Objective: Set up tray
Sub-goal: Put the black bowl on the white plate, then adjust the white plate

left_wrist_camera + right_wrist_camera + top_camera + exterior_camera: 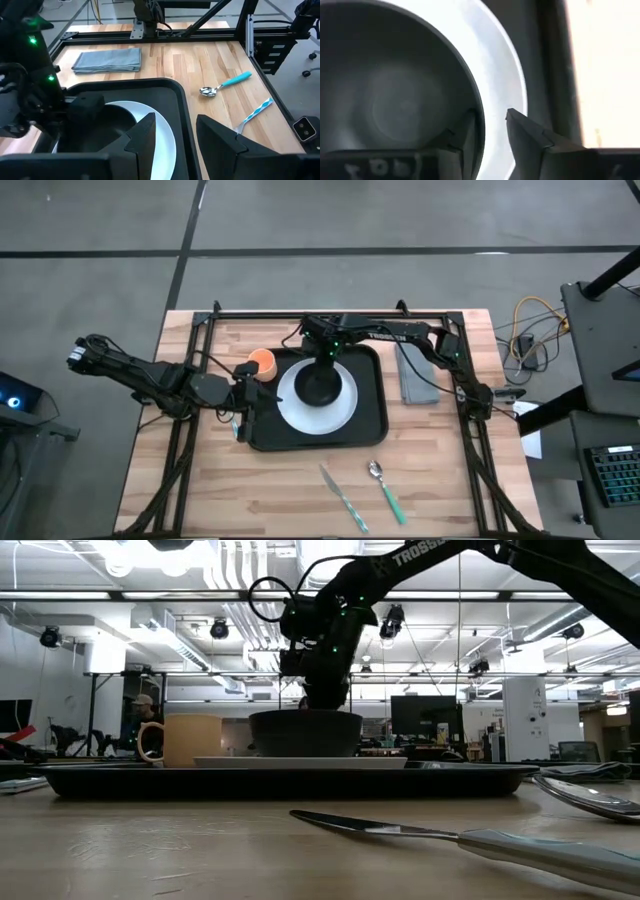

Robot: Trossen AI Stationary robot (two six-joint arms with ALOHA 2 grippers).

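Centrally on the wooden counter [250, 490] lies the black tray [372, 418], carrying a white plate [340, 412] with a dark bowl [318, 383] on it and an orange cup [262, 361] at its far left corner. The right gripper [492, 131] hangs over the bowl, jaws narrowly parted astride the bowl's rim, one finger inside and one outside; whether they press the rim I cannot tell. The left gripper [175, 136] hangs high over the tray's left edge, jaws moderately apart with the tray rim well below them, gripping nothing visibly. A grey napkin [415, 375] lies right of the tray. Nearer, a knife [344, 499] and a green-handled spoon [384, 488] rest on the counter.
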